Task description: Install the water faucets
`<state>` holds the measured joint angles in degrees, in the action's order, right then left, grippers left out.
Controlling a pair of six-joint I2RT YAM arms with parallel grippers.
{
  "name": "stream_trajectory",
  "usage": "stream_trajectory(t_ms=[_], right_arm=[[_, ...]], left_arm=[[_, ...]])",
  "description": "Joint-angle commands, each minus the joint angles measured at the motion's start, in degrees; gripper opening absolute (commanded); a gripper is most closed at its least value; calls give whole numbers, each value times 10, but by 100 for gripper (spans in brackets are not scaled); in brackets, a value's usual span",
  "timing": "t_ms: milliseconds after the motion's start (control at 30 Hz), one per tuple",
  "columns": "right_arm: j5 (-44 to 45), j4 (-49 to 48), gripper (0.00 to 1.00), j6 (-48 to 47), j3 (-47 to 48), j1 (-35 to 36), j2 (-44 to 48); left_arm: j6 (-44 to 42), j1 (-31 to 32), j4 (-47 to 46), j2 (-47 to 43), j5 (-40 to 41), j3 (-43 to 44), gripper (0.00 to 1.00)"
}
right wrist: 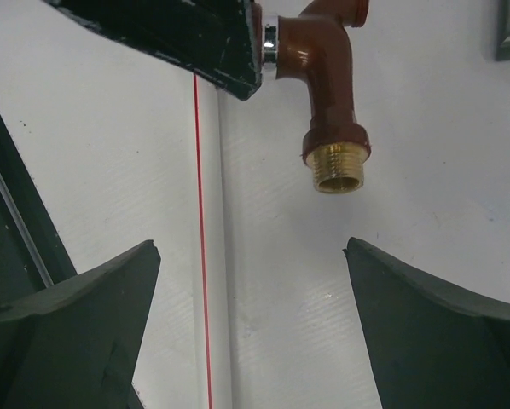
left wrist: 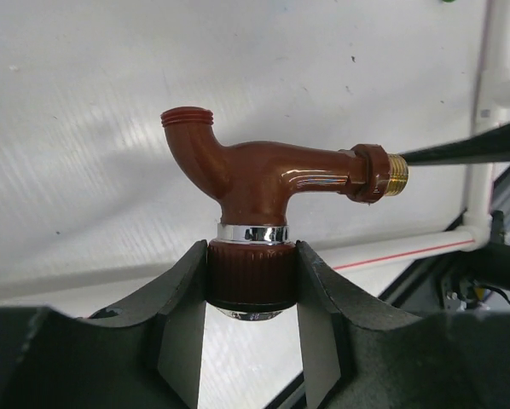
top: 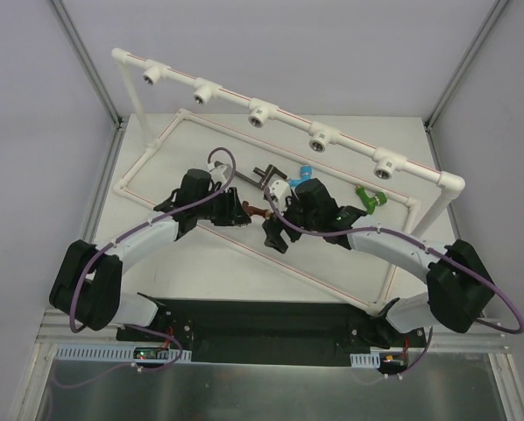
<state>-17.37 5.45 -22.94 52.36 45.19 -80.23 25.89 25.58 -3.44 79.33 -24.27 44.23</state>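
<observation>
Left gripper clamped on red-brown faucet by its knob
Right gripper fingers wide apart, holding nothing (the faucet's brass threaded end sits just ahead of the gap)

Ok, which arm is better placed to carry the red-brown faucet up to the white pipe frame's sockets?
Left, I'd say. The left fingers are clamped on the knob of the red-brown plastic faucet, with its brass thread free. The right fingers stand open and empty, facing that thread.

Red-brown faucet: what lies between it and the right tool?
Nothing: the right wrist view shows a bare gap between the right tool and the red-brown faucet.
</observation>
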Motion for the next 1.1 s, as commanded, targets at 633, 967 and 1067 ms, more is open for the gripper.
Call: stream_trajectory(t_ms=[633, 967, 1067], right_arm=[[-39, -102, 53, 18, 61, 0, -71], [-63, -94, 2, 52, 56, -9, -40], [-95, -105, 2, 103, 54, -29, -18]], left_arm=[[48, 25, 67, -94, -72, 3, 0], [-7, 26, 79, -132, -33, 14, 48], [-84, 25, 78, -187, 12, 9, 77]])
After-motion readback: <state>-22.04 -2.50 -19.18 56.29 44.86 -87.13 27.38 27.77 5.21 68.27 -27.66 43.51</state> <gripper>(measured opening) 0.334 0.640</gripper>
